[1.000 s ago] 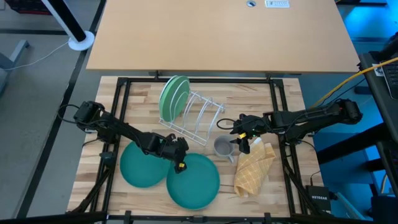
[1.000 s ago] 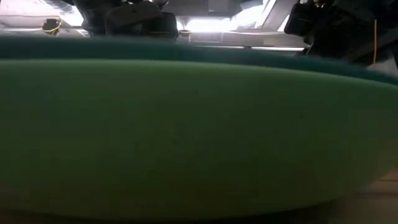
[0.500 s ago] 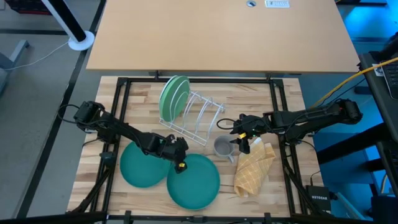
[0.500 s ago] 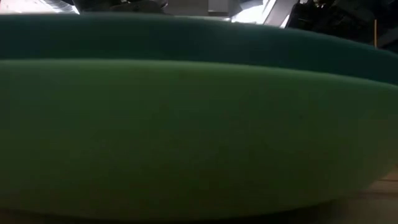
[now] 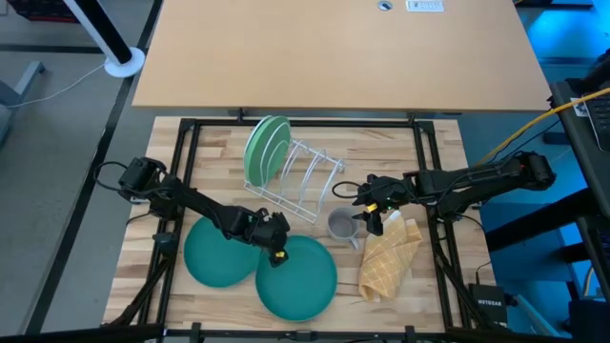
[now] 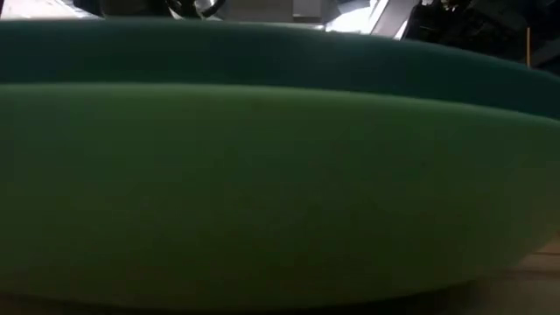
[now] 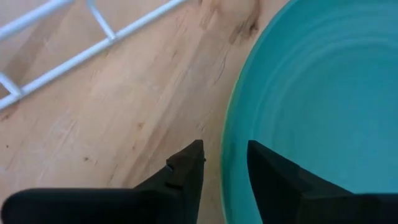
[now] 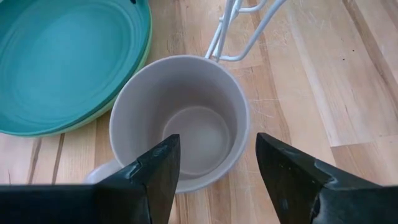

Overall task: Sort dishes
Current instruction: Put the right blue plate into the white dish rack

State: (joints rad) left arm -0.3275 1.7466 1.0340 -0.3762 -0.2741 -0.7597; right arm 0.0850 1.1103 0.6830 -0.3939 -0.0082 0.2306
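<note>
A teal plate [image 5: 300, 281] lies on a light green plate [image 6: 262, 192] near the table's front; its band [image 6: 262, 52] shows above the green one in the low view. Another teal plate [image 5: 214, 257] lies flat to its left. A light green plate [image 5: 267, 145] stands on edge in the white wire rack [image 5: 305, 186]. My left gripper [image 5: 276, 250] is open at the stacked teal plate's far-left rim [image 7: 227, 143], one finger over the wood and one over the plate. My right gripper [image 5: 374, 217] hangs open over the grey cup [image 8: 199, 130], touching nothing.
A tan waffle cloth [image 5: 389, 255] lies bunched right of the cup [image 5: 340, 225]. The rack's empty wires stand just beyond my left gripper. A black frame [image 5: 424, 171] borders the wooden board on all sides.
My left gripper has opened at the teal plate's rim and let it go. In the low view the teal plate now shows as a taller band above the green plate and hides the arms behind it. My right gripper has kept still.
</note>
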